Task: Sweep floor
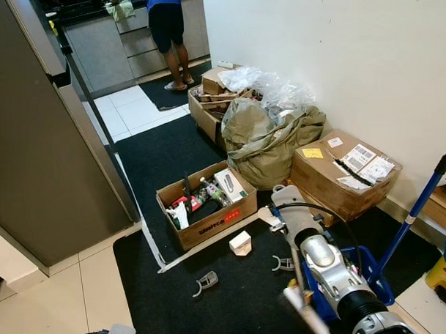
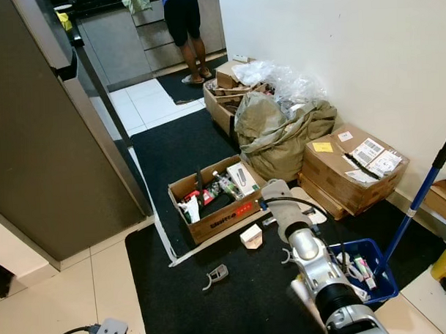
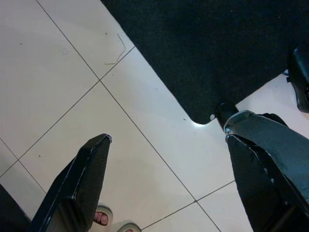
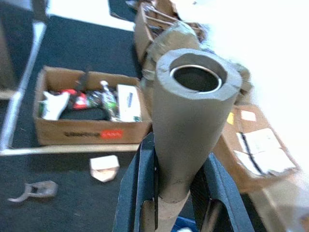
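My right gripper [image 4: 176,195] is shut on a thick grey foam-covered handle [image 4: 190,106] that stands up between its fingers. From the head, that handle's end [image 1: 286,200] sticks out past my silver right arm [image 1: 331,274], above the black mat [image 1: 176,300]. On the mat lie a small white box [image 1: 240,243] and two grey clip-like bits [image 1: 205,283]. My left gripper [image 3: 166,137] hangs open over white tiles [image 3: 58,72], by a corner of the black mat [image 3: 207,53].
An open cardboard box [image 1: 210,219] of odds, an olive sack [image 1: 270,143] and a sealed box [image 1: 344,174] line the wall. A blue pole [image 1: 415,211] leans beside a blue bin [image 1: 369,272]. A person [image 1: 167,30] stands far back. A dark cabinet [image 1: 39,144] rises on my left.
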Controlling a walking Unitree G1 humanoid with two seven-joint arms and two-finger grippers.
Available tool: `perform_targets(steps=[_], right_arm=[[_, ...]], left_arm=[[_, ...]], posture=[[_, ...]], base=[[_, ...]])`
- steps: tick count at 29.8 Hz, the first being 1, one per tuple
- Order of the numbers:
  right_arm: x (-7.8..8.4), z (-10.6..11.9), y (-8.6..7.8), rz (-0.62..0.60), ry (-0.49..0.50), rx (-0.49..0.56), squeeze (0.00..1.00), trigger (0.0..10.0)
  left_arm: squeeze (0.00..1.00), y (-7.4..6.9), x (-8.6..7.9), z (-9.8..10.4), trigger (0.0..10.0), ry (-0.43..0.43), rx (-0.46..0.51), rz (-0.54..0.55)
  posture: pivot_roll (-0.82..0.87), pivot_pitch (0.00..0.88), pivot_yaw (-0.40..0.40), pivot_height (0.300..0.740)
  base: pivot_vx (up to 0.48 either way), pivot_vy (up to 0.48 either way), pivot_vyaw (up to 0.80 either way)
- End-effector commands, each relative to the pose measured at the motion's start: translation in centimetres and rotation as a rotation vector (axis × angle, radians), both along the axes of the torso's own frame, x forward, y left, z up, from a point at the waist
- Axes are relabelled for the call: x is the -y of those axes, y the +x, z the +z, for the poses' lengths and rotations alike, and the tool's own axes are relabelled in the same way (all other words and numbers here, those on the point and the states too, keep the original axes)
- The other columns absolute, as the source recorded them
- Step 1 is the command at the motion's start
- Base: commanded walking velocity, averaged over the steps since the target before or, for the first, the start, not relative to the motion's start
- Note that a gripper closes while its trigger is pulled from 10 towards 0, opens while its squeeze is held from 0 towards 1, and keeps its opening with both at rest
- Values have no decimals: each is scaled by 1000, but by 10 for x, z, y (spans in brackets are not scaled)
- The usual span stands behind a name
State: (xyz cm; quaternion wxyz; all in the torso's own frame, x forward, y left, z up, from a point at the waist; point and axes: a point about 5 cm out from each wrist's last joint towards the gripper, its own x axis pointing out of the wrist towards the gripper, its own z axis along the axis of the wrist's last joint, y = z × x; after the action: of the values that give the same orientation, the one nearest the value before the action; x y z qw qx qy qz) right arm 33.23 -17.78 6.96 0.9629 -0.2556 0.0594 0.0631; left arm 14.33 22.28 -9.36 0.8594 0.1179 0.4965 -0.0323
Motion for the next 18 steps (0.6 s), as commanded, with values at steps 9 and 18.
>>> perform_targets(steps=[9,18], right_arm=[[-5,11,7,9,-25,50,0,10000],[-8,10,6,17,-4,57,0,10000]], left_arm=[[0,-3,-5,0,10000,12,-16,-3],[0,-3,-4,0,10000,10,-18,-4]], posture=[[-16,14,85,740],[-16,14,85,740]], base=[[0,0,0],[0,0,0]])
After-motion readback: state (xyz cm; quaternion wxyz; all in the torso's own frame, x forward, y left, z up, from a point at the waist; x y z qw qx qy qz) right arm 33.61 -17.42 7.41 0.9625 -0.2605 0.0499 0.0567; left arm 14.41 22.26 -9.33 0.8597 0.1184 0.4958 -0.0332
